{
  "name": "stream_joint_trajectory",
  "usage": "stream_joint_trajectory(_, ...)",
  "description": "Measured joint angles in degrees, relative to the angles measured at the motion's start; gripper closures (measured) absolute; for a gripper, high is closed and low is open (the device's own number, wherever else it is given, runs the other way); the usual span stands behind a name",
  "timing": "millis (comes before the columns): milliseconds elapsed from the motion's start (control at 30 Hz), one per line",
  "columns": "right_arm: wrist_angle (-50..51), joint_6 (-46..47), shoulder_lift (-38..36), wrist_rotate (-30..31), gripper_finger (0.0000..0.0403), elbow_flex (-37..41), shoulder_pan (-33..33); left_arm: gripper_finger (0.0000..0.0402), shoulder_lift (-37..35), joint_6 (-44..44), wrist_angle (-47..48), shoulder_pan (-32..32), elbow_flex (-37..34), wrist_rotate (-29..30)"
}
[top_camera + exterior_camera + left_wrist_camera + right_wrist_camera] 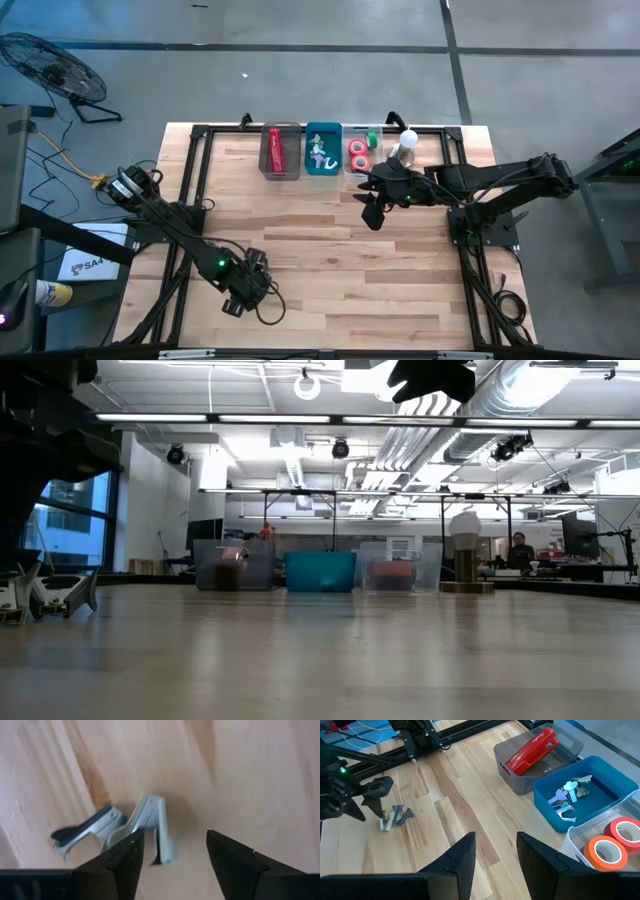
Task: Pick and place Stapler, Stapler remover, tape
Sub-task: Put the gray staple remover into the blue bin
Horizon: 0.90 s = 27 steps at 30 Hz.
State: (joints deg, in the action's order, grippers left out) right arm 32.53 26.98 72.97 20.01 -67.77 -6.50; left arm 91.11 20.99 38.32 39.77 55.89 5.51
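the left gripper (236, 301) is hanging low over the near left part of the light wooden table (330, 260), its two dark fingers (122, 862) standing spread apart with nothing between them. in the left wrist view, two small silvery metal claw-shaped staple removers (150, 827) are lying on the bare wood just beyond those fingers, one pale and partly under the fingertip, the other with a dark handle lying just beside it. the right wrist view is showing the same pair of removers (395, 816) on the table, close by the left gripper (372, 802), and well apart from the bins.

the right gripper (372, 208) is hovering above the far middle of the table, near the row of bins, its fingers (457, 862) parted and holding nothing.

three bins are sitting side by side along the far edge. the slim bright red stapler (530, 750) is lying inside the grey translucent bin (520, 782), resting tilted against its wall. the teal plastic bin (555, 817) next to it is holding several more silvery staple removers (567, 795). the clear plastic bin (575, 842) at the end is holding the ring-shaped rolls of tape (602, 851), an orange roll and a red roll (622, 830) lying flat and touching; the high view is also showing a green roll (373, 140) in that bin. a small wooden stand with a white round top (405, 148) is standing just beside the clear bin
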Motion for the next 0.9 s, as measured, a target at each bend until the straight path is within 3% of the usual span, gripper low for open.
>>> stream_joint_trajectory(300, -0.19, 0.00, 0.00, 0.07, 0.0268, 0.02, 0.00, 0.0123, 0.98, 0.24, 0.54, -0.02, 0.09, -1.20)
stream_joint_trajectory(700, -0.22, -0.04, 0.02, 0.42, 0.0268, 0.02, 0.00, 0.0147, 4.88, -0.02, 0.85, 0.00, 0.08, -3.85)
stream_joint_trajectory(900, -0.33, -0.02, 0.02, 0.42, 0.0268, 0.02, 0.00, 0.0165, 5.68, 1.03, 1.07, 0.00, 0.08, -1.35)
